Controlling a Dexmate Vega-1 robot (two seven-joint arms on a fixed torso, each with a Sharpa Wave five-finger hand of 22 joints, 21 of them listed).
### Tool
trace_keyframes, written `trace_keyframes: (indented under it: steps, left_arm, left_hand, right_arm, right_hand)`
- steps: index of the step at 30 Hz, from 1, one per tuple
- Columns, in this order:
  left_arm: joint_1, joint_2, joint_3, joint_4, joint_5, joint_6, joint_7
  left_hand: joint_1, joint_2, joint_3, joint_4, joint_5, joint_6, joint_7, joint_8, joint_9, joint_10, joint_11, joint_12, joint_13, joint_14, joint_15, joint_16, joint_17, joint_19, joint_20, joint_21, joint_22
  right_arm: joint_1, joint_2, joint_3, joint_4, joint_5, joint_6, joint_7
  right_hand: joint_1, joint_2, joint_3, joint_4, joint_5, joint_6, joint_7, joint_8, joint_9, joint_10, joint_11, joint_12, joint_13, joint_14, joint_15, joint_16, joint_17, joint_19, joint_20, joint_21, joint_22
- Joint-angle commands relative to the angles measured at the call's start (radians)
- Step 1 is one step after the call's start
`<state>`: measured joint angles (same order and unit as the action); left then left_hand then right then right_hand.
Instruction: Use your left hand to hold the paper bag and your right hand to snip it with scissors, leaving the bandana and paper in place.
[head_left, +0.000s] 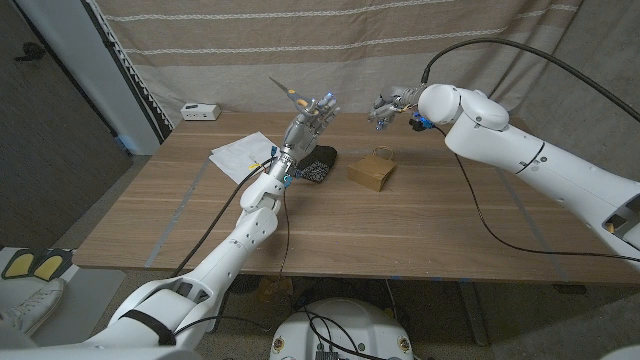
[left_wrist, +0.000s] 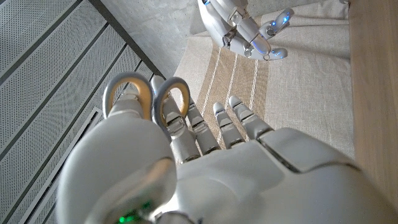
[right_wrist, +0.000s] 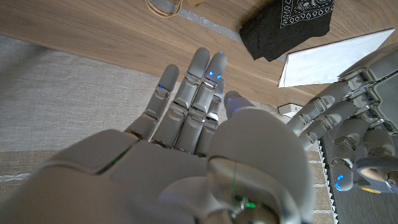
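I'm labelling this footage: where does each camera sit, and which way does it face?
Head view: on the robot's head, looking down at the table, both arms in view.
Left wrist view: behind the left hand holding scissors.
Right wrist view: behind the empty right hand, facing the bandana.
Shared: every view shows both hands.

I find no legible text, label, brand, number or sign in any view. The black bandana (right_wrist: 292, 25) carries a white printed pattern, not lettering. The white paper (head_left: 240, 155) shows marks too small for me to read.
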<state>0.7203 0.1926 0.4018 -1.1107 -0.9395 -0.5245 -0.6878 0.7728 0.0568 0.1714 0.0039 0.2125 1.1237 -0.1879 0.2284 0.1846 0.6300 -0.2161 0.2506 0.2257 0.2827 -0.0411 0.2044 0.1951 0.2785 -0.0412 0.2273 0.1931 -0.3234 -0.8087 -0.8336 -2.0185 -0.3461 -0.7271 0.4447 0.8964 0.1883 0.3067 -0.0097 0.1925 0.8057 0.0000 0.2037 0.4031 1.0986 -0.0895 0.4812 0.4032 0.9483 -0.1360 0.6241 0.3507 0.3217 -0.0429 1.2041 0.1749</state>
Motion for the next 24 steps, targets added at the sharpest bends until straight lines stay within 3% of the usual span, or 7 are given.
trace_keyframes:
  steps: [1,4,6,9,12,16,24]
  left_arm:
    - [-0.005,-0.009,-0.01,0.024,0.008,-0.014,-0.001]
    - [0.005,-0.001,-0.011,0.005,0.023,-0.016,0.03]
    - [0.01,0.01,-0.009,-0.012,0.04,-0.015,0.056]
    - [0.001,0.01,-0.01,0.001,0.031,-0.011,0.038]
    - [-0.006,0.01,-0.008,0.011,0.029,-0.014,0.023]
    - [-0.014,0.007,-0.007,0.022,0.026,-0.01,0.012]
    - [-0.026,-0.002,-0.008,0.038,0.017,-0.005,-0.006]
  left_hand:
    - [0.005,-0.095,-0.04,-0.02,0.023,0.103,-0.004,0.034,0.002,-0.032,0.0,-0.028,0.0,-0.005,-0.172,-0.006,0.002,0.001,-0.053,-0.003,0.001]
    - [0.037,-0.099,-0.035,-0.038,0.035,0.124,-0.014,0.038,0.002,-0.063,0.0,-0.041,-0.001,-0.013,-0.175,-0.008,0.002,-0.003,-0.046,-0.004,0.002]
    - [0.185,-0.066,0.02,-0.115,0.055,0.094,-0.036,0.023,0.015,-0.102,-0.001,-0.044,0.007,-0.024,-0.171,-0.007,0.006,-0.001,-0.042,0.0,0.005]
    - [0.281,-0.035,0.066,-0.156,0.043,0.017,-0.038,0.004,0.031,-0.13,-0.001,-0.044,0.012,-0.036,-0.169,-0.005,0.01,0.0,-0.038,0.005,0.008]
    - [0.323,-0.016,0.092,-0.162,0.018,-0.078,-0.039,-0.029,0.02,-0.157,-0.001,-0.044,0.017,-0.042,-0.169,-0.006,0.009,0.002,-0.036,0.008,0.007]
    - [0.336,-0.009,0.102,-0.161,0.005,-0.12,-0.035,-0.037,0.018,-0.172,0.0,-0.045,0.017,-0.049,-0.168,-0.007,0.008,0.0,-0.037,0.008,0.006]
    - [0.308,0.017,0.106,-0.135,-0.005,-0.12,-0.034,-0.025,0.018,-0.15,0.0,-0.032,0.019,-0.041,-0.164,-0.001,0.01,-0.003,-0.032,0.008,0.007]
  right_arm:
    - [0.016,0.015,-0.016,0.013,-0.011,-0.009,0.006]
    - [0.02,0.02,-0.02,0.019,-0.012,-0.006,0.006]
    - [0.022,0.023,-0.022,0.023,-0.013,-0.003,0.004]
    - [0.029,0.029,-0.028,0.033,-0.015,0.002,0.009]
    - [0.032,0.032,-0.029,0.038,-0.015,0.005,0.008]
    - [0.035,0.034,-0.029,0.042,-0.015,0.007,0.008]
    - [0.036,0.037,-0.029,0.045,-0.012,0.002,0.01]
  right_hand:
    - [-0.002,0.005,0.0,-0.004,0.004,0.006,-0.003,0.005,0.002,0.002,0.001,0.006,0.003,-0.003,-0.087,-0.001,0.003,0.009,-0.003,-0.006,0.001]
    - [-0.003,0.005,0.001,-0.004,0.004,0.005,-0.004,0.005,0.001,0.003,-0.001,0.006,0.002,-0.003,-0.087,-0.001,0.003,0.01,-0.003,-0.008,0.001]
    - [-0.004,0.005,0.0,-0.003,0.004,0.006,-0.002,0.005,0.0,0.003,0.0,0.006,0.0,-0.003,-0.087,-0.002,0.003,0.01,-0.003,-0.009,0.001]
    - [-0.005,0.005,0.0,-0.003,0.004,0.006,-0.003,0.005,0.0,0.003,0.002,0.006,0.0,-0.002,-0.087,-0.002,0.003,0.01,-0.002,-0.01,0.001]
    - [-0.006,0.006,0.0,-0.002,0.004,0.006,-0.003,0.005,-0.001,0.003,0.001,0.008,0.001,-0.002,-0.086,-0.002,0.003,0.009,-0.001,-0.011,0.001]
    - [-0.006,0.006,0.0,-0.003,0.004,0.006,-0.004,0.006,-0.001,0.002,0.003,0.009,0.001,-0.002,-0.087,-0.003,0.003,0.008,0.0,-0.013,0.001]
    - [-0.004,0.005,0.001,-0.005,0.005,0.008,-0.003,0.006,-0.003,0.003,0.003,0.01,-0.002,-0.001,-0.089,-0.002,0.004,0.004,0.004,-0.017,0.001]
